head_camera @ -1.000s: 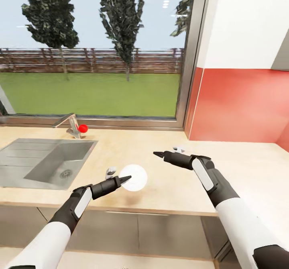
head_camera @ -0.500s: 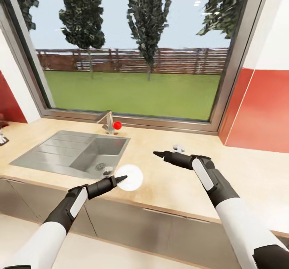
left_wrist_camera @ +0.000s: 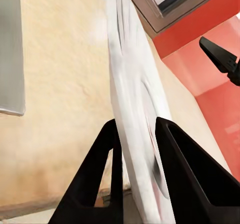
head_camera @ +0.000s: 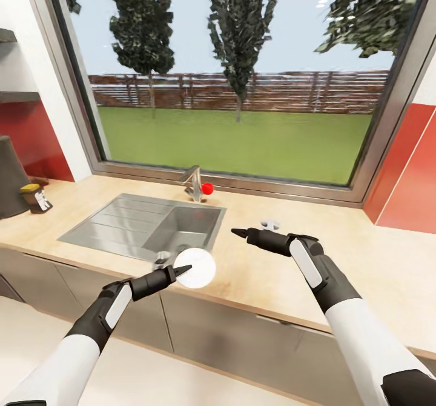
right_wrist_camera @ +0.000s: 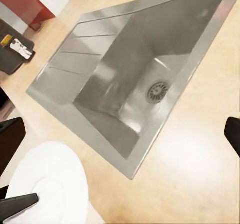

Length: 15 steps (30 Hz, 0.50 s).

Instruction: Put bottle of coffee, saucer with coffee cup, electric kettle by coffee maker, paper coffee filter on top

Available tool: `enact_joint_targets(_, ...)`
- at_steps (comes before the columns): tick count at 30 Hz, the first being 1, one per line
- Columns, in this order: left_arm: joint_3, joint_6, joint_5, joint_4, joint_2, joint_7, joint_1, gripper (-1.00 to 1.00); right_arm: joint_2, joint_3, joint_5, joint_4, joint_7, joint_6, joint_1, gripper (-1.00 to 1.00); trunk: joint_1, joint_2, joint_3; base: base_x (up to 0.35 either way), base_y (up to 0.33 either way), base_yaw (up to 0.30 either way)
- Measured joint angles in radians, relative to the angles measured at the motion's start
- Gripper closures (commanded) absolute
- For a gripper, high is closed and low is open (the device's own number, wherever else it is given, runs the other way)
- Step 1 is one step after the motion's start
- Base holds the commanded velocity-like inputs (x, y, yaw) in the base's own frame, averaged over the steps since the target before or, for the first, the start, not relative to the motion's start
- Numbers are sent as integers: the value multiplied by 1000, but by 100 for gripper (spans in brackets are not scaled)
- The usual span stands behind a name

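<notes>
A white saucer [head_camera: 196, 268] hangs on edge over the counter's front rim, with my left gripper [head_camera: 178, 265] shut on it. In the left wrist view both black fingers [left_wrist_camera: 112, 149] pinch the saucer [left_wrist_camera: 131, 98]. My right gripper [head_camera: 251, 229] hovers above the beige countertop [head_camera: 272, 272] right of the sink, open and holding nothing; in its wrist view its fingers [right_wrist_camera: 233, 134] stand far apart at the picture's edges. At the far left a dark grey appliance, likely the coffee maker [head_camera: 8, 179], stands beside a small dark yellow-lidded jar [head_camera: 36, 199].
A steel sink [head_camera: 145, 224] with drainboard is set in the counter, with a faucet [head_camera: 194, 183] and red knob [head_camera: 208, 188] behind it under a wide window. Wall shelves [head_camera: 9, 36] sit upper left. Red backsplash [head_camera: 402, 176] runs along the right.
The whole view has swung left: the sink has slid right in the picture, and the dark appliance, jar and shelves have come into view. Both arms keep their pose, saucer still held.
</notes>
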Motion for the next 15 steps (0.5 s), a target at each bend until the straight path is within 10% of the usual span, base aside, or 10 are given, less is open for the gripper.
enact_joint_targets(15, 0, 0, 0, 1, 0, 1, 0, 100, 0, 0, 0, 0, 0, -1, 0, -100, 0, 0, 0, 0, 317, 0)
